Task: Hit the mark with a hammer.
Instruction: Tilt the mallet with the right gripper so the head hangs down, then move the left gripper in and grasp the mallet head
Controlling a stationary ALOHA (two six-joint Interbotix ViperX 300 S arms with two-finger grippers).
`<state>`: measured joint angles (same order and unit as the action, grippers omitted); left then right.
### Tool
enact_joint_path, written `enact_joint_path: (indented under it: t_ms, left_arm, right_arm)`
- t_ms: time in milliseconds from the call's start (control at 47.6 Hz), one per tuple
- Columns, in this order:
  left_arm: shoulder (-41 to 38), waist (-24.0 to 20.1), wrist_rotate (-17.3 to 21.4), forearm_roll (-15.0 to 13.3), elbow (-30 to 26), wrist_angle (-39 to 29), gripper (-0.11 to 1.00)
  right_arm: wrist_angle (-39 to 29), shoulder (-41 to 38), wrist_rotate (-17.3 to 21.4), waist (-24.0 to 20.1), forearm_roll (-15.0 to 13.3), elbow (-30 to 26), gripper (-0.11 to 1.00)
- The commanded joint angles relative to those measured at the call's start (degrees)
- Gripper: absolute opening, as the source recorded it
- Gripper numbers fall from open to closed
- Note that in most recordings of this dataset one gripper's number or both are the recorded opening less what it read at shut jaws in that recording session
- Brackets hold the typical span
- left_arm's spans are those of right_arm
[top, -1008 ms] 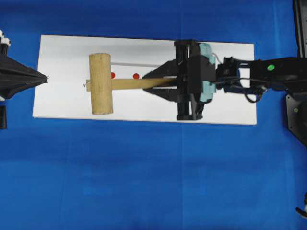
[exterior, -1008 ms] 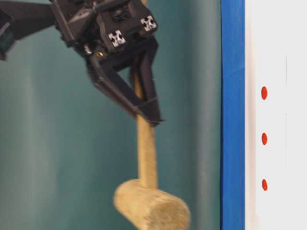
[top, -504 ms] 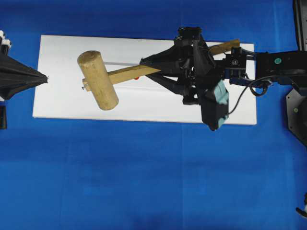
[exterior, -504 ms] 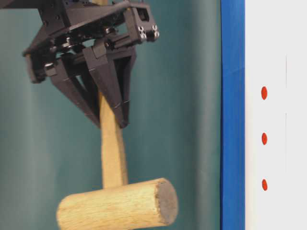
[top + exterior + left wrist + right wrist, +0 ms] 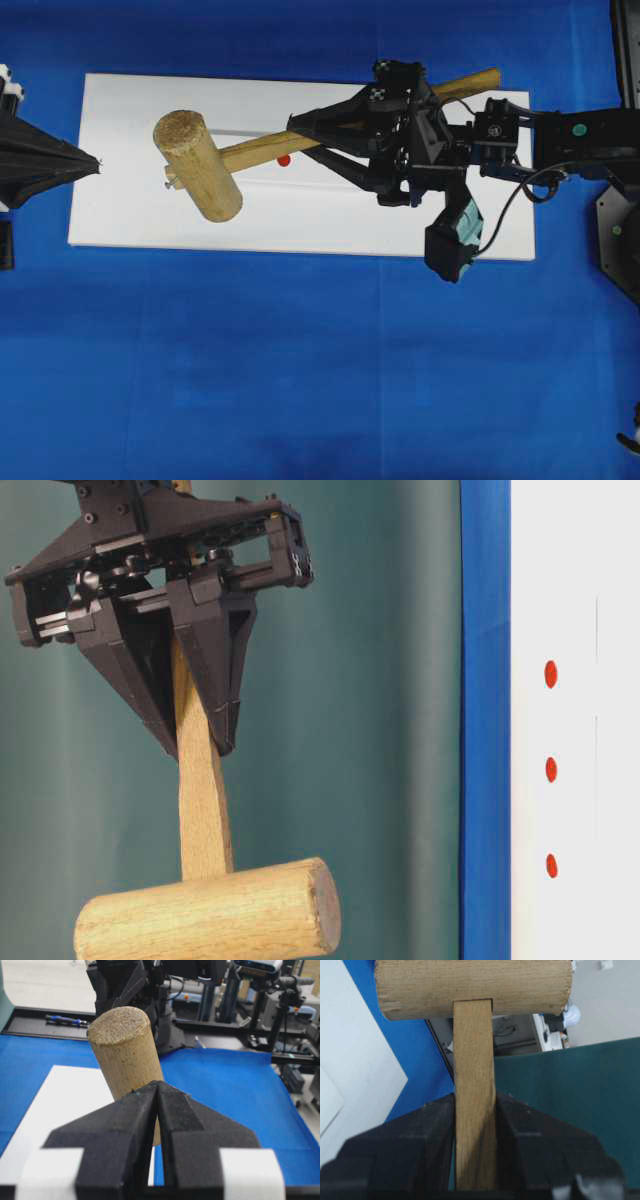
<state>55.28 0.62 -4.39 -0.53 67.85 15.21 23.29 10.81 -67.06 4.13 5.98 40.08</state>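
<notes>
Overhead view: the right gripper (image 5: 300, 135) clamps the light-brown wooden mallet (image 5: 196, 180), handle slanting, head leftward; the left wrist view shows the left gripper (image 5: 158, 1091) pressed together.

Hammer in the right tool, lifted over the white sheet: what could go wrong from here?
1. The right tool grips the hammer partway along its slim handle, the heavy head far out; it may pivot or slip during the swing.
2. Overhead, only one red mark shows, partly under the handle; the strike could miss.
3. The shut left tool sits close to the head; a wide swing might clip it.
</notes>
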Motion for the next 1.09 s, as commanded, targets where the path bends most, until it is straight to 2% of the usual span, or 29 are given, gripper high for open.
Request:
enact_joint_path:
  t_ms: [0,210,252,357,483,588,798,1071]
  left_arm:
    - [-0.8,0.2,-0.1,-0.1,-0.4,0.3,0.00]
    - [-1.8,0.2,-0.1,-0.1,-0.4,0.3,0.01]
    - [-2.2,0.2,-0.1,-0.2,-0.4,0.3,0.05]
    - [-3.2,0.1,-0.3,-0.6,-0.4,0.9,0.31]
    - [-3.9,0.1,-2.3,-0.6,-0.4,1.8,0.71]
    - [-3.9,0.0,-4.0,-0.6,-0.4,1.9,0.92]
    - [-6.0,-2.2,-5.5,-0.6,-1.1,4.1,0.94]
    - [-16.3,-2.8,-5.5,-0.6,-5.4,11.0,0.94]
  right_arm:
    - [1.5,1.6,0.1,-0.2,0.2,-0.9,0.10]
    - [2.1,1.6,0.0,-0.2,0.2,-0.9,0.10]
    - [2.1,1.6,0.0,-0.2,0.1,-0.9,0.10]
    - [2.1,1.6,0.0,-0.2,0.2,-0.9,0.10]
    - [2.1,1.6,0.0,-0.2,0.2,-0.9,0.10]
    - [2.1,1.6,0.0,-0.2,0.2,-0.9,0.10]
    - [2.1,1.6,0.0,-0.2,0.1,-1.0,0.10]
    - [2.1,1.6,0.0,-0.2,0.2,-0.9,0.10]
